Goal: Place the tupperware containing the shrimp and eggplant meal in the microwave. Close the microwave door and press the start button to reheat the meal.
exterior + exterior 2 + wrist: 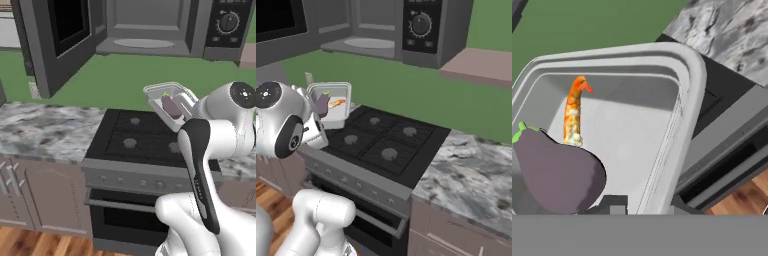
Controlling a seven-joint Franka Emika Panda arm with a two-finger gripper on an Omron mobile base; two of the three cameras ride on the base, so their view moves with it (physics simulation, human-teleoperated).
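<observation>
Tupperware [170, 100] hangs in the air above the black stove [383, 145], lifted clear of the burners and tilted, its pale rim catching the light. Inside it lies the shrimp and eggplant meal [559, 170]: a dark purple eggplant lump with a green stem end, and an orange shrimp [574, 117] just beside it, touching the lump's upper edge in the hand view. The gripper [642, 202] meets the tub at its near wall; one dark fingertip [614, 204] sits inside the tub and the other outside the rim, so the jaws are narrow and clamped on that wall. The white arm reaches up from below, its wrist level with the tub. Above and behind, the microwave [150, 25] stands with its grey cavity exposed and the pale turntable plate [143, 43] bare. The microwave door [62, 35] is swung wide to the left. A marbled tabletop [40, 130] flanks the stove.
</observation>
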